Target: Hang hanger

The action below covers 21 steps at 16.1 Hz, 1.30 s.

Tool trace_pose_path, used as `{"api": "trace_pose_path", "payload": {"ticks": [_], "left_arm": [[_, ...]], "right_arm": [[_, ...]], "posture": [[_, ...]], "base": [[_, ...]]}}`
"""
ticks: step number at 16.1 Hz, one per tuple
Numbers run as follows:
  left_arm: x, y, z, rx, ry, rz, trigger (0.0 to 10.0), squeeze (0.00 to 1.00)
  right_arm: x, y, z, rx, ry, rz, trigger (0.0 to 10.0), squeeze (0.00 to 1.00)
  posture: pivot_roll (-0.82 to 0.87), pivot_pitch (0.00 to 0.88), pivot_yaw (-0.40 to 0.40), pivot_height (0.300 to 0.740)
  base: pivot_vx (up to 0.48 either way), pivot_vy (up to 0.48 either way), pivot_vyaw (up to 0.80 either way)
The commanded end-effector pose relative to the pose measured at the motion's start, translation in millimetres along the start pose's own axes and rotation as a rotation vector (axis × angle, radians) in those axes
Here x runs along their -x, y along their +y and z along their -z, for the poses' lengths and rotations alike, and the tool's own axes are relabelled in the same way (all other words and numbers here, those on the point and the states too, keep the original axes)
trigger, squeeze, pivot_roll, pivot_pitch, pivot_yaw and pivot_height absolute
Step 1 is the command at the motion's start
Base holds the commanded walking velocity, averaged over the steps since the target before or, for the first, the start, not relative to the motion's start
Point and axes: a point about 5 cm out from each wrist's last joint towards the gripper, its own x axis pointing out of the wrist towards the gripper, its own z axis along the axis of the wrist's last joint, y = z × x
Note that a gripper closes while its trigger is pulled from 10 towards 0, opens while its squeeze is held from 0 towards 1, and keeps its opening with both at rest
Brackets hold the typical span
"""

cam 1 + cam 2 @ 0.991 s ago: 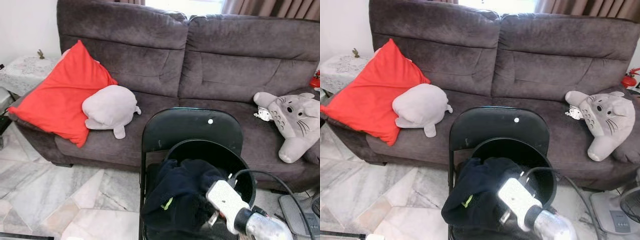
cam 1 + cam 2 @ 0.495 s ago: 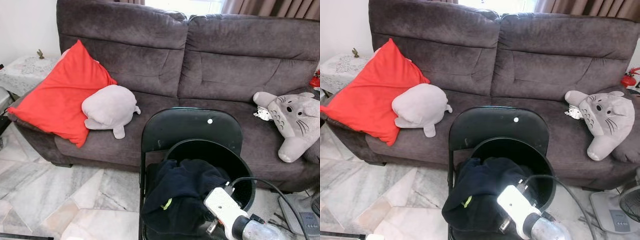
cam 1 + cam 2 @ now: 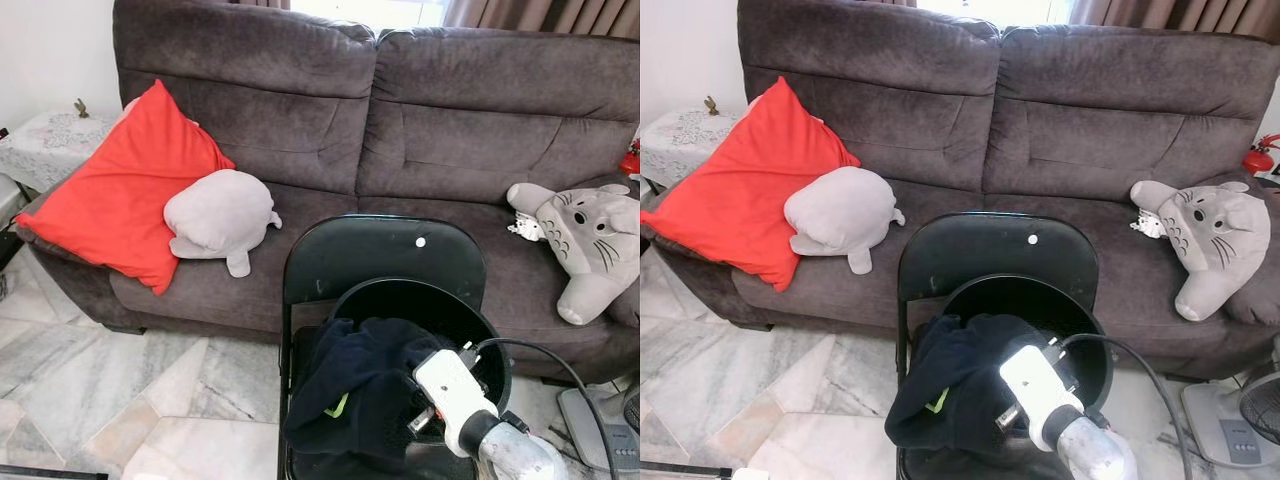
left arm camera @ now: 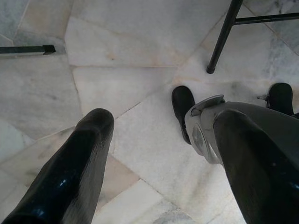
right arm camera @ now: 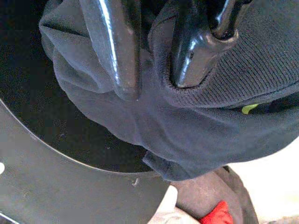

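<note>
Our right gripper [image 5: 154,70] presses into the dark garment [image 3: 365,385] draped over the black basket [image 3: 470,315] on the folding chair [image 3: 380,250] — fingers narrowly apart, cloth bunched between them. Our left gripper [image 4: 163,154] hangs spread wide above the marble floor [image 4: 140,42]; we cannot pick out a hanger.

**Tight over the basket, open floor at nine o'clock**

The folding chair [image 3: 380,262] stands straight ahead, its backrest rising as a wall at twelve o'clock. The black basket [image 3: 470,330] on its seat is heaped with a dark garment [image 3: 355,385] spilling over the rim at eight o'clock; the right gripper [image 5: 156,86] presses into that cloth. A black cable [image 3: 545,355] arcs at three o'clock. Bare marble floor [image 3: 130,400] lies at nine o'clock. The sofa [image 3: 330,130] closes the far side.
</note>
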Motion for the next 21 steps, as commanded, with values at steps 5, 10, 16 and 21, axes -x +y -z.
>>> {"api": "trace_pose_path", "payload": {"ticks": [5, 10, 16, 21], "left_arm": [[0.6, -1.3, 6.0, -0.011, 0.030, 0.007, 10.0, 0.00], [0.7, -1.1, 6.0, -0.010, 0.030, 0.008, 10.0, 0.00], [0.6, -1.3, 5.8, -0.007, 0.030, 0.008, 10.0, 0.00], [0.6, -1.5, 5.9, -0.005, 0.029, 0.009, 10.0, 0.00]], "right_arm": [[5.6, 13.6, 21.9, -0.003, 0.153, -0.125, 10.0, 0.00], [5.0, 19.4, 18.9, -0.019, 0.134, -0.200, 10.0, 0.00], [-3.7, 14.2, 23.7, -0.014, 0.162, -0.131, 10.0, 0.00], [-8.7, 3.1, 30.5, -0.021, 0.177, 0.001, 10.0, 0.00]], "posture": [[-0.13, 0.080, -0.025, 0.740], [-0.13, 0.083, -0.025, 0.740], [-0.13, 0.086, -0.025, 0.740], [-0.13, 0.087, -0.026, 0.740]], "base": [[0.000, 0.000, 0.00], [0.000, 0.000, 0.00], [0.000, 0.000, 0.00], [0.000, 0.000, 0.00]]}}
